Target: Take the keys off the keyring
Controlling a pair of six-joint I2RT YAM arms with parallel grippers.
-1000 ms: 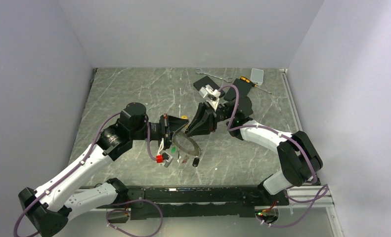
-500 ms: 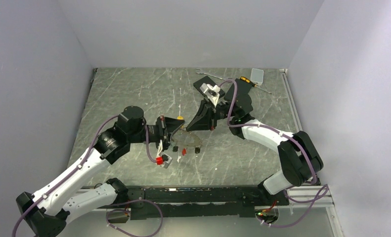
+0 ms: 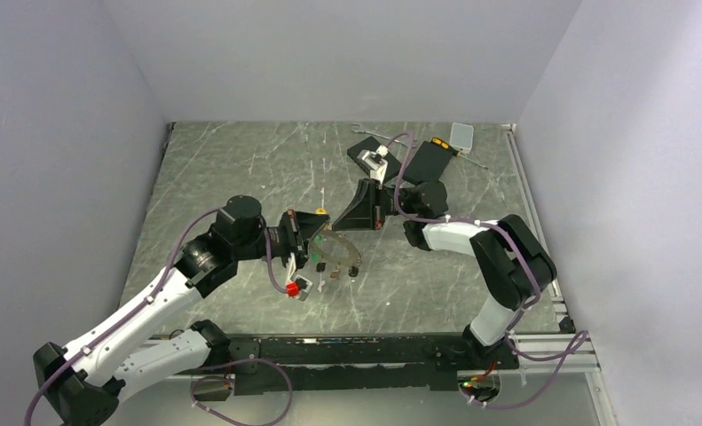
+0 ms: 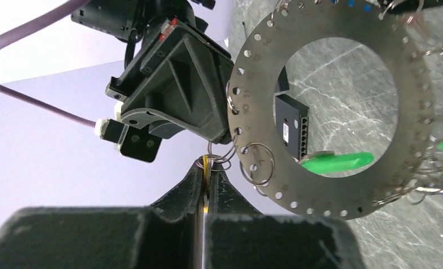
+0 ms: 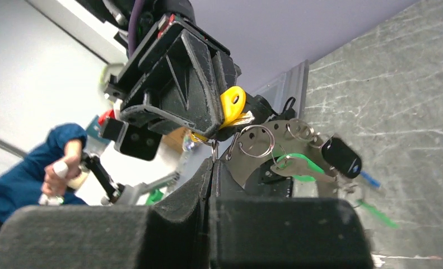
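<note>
The keyring [image 4: 342, 185] is a flat perforated metal disc with a wide hole [image 3: 340, 256], held up between both grippers. Small split rings hang keys from it: a green key [image 4: 336, 161], a black-headed key [image 5: 341, 157] and a red one [image 3: 332, 274]. My left gripper [image 4: 208, 163] is shut on a yellow key [image 5: 232, 105], whose yellow edge shows between its pads. My right gripper [image 5: 212, 159] is shut, with the small split ring [image 5: 213, 147] of that yellow key pinched at its tips. The two grippers meet nose to nose at the disc's edge.
A black flat box [image 3: 429, 161] lies at the back right beside a clear case [image 3: 461, 135] and a silver wrench [image 3: 378, 135]. Another black box [image 3: 366, 156] lies behind the right wrist. A person in blue [image 5: 17, 174] shows beyond the table.
The right gripper has closed from slightly open. The right arm has folded in toward the left, and the disc with its keys sits a little lower and closer to the left gripper.
</note>
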